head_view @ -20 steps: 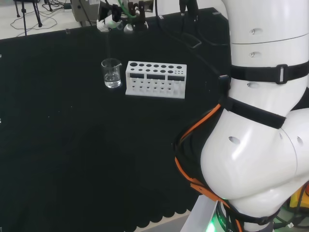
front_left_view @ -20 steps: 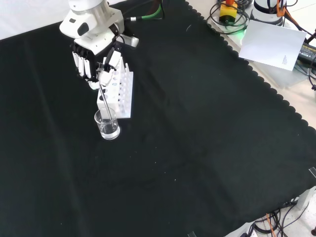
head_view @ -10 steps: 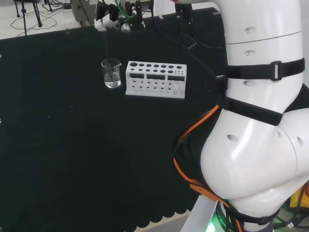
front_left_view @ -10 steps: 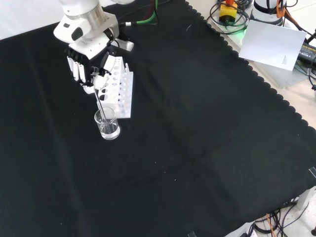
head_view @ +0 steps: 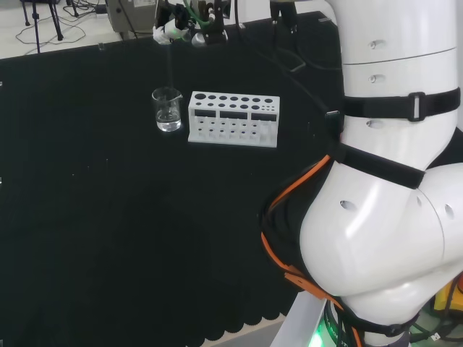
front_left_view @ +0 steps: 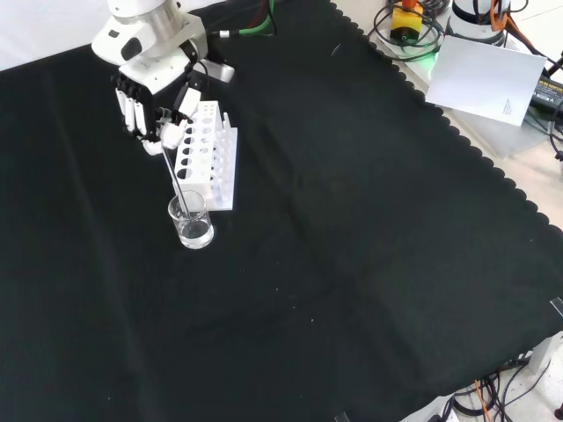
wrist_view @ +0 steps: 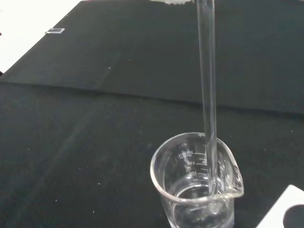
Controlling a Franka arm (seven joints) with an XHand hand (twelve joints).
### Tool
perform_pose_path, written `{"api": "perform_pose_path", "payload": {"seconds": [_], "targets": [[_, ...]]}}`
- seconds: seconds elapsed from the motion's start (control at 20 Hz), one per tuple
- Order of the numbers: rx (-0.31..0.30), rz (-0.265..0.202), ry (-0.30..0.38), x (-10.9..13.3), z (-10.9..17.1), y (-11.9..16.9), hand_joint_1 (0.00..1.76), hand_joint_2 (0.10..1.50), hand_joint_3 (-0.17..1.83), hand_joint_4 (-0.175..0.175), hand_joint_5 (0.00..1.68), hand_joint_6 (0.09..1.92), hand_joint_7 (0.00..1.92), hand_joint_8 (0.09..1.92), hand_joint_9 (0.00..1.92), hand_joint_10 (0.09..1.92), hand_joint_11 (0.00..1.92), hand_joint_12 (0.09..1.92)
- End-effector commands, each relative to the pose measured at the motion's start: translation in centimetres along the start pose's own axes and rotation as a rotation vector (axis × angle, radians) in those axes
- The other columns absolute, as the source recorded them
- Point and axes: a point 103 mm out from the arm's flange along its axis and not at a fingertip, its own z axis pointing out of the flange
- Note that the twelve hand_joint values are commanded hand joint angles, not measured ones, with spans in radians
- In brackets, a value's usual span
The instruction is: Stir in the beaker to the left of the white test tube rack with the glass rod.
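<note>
Where the black cloth covered the surface [front_left_view: 352,264], we saw a scalloped hem along its near edge in the head view and along its right edge in the front view. Beyond that hem in the front view lay a white sheet of paper [front_left_view: 491,77], cables and a yellow and red device [front_left_view: 407,19]. The clear beaker [front_left_view: 191,221] stood on the cloth touching or just beside the end of the white test tube rack [front_left_view: 209,156], to the rack's left in the head view. The hand [front_left_view: 149,114] hung to the left of the rack's far end in the front view, its fingers curled round the top of the glass rod [front_left_view: 175,176]. The rod slanted down into the beaker, its lower end in a little clear liquid in the wrist view.
</note>
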Motion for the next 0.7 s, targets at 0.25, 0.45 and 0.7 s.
{"api": "perform_pose_path", "payload": {"seconds": [0.25,0.45,0.7], "targets": [[-0.04,-0.017,0.001,2.2,-1.9,-1.8,1.31,1.1,-0.17,-0.175,1.34,0.09,1.22,0.95,1.72,0.69,1.31,0.82],[-0.04,-0.032,-0.013,3.4,-2.3,-1.8,1.31,1.1,-0.17,-0.175,1.34,0.09,1.22,0.95,1.72,0.69,1.31,0.82],[-0.044,-0.046,-0.014,4.3,-2.3,-1.9,1.31,1.1,-0.17,-0.175,1.34,0.09,1.21,0.95,1.72,0.69,1.3,0.82]]}}
